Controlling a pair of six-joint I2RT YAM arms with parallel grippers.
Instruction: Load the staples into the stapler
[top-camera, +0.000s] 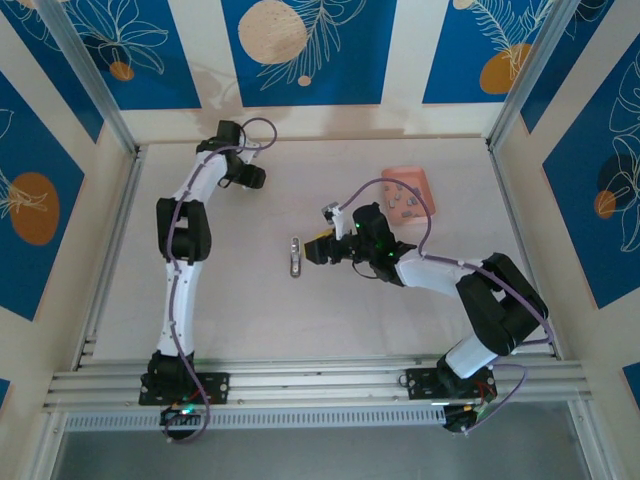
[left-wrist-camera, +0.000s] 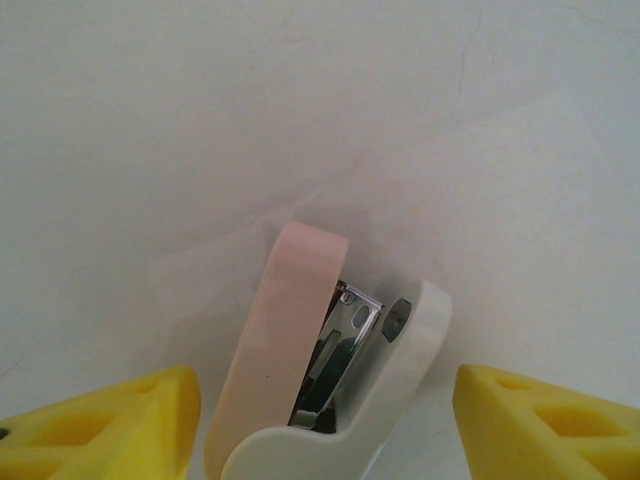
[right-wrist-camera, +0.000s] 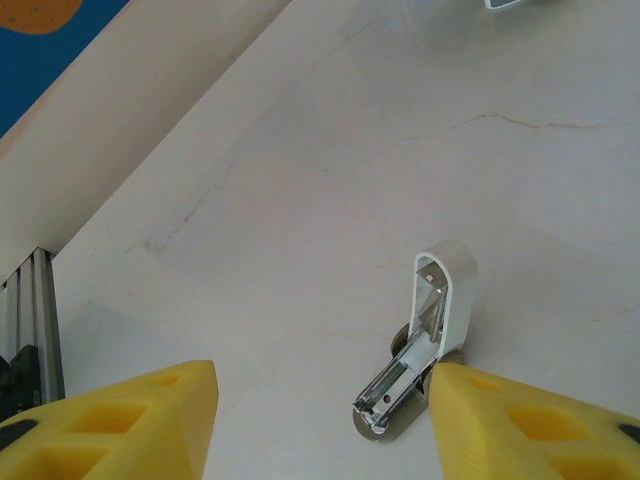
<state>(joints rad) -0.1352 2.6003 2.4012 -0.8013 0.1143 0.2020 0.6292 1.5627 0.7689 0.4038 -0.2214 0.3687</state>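
Note:
A small stapler (top-camera: 294, 256) lies open mid-table, its white lid (right-wrist-camera: 447, 290) tipped up and its metal channel (right-wrist-camera: 395, 385) bare. My right gripper (top-camera: 315, 250) is just to its right and open; in the right wrist view the stapler (right-wrist-camera: 425, 340) sits beside the right yellow finger (right-wrist-camera: 520, 425). The staples (top-camera: 405, 197) are tiny grey pieces in the pink tray (top-camera: 420, 180) at the back right. My left gripper (top-camera: 250, 177) is at the back left, open, with a pink-and-white stapler (left-wrist-camera: 290, 330) between its fingers (left-wrist-camera: 110, 425), a gap showing on the right side.
Aluminium rails (top-camera: 320, 380) run along the near edge and up both sides (top-camera: 110, 250). Patterned walls close in the table. In the right wrist view the left wall and a rail (right-wrist-camera: 40, 320) are close by. A small white-edged object (right-wrist-camera: 503, 3) peeks in at the top edge.

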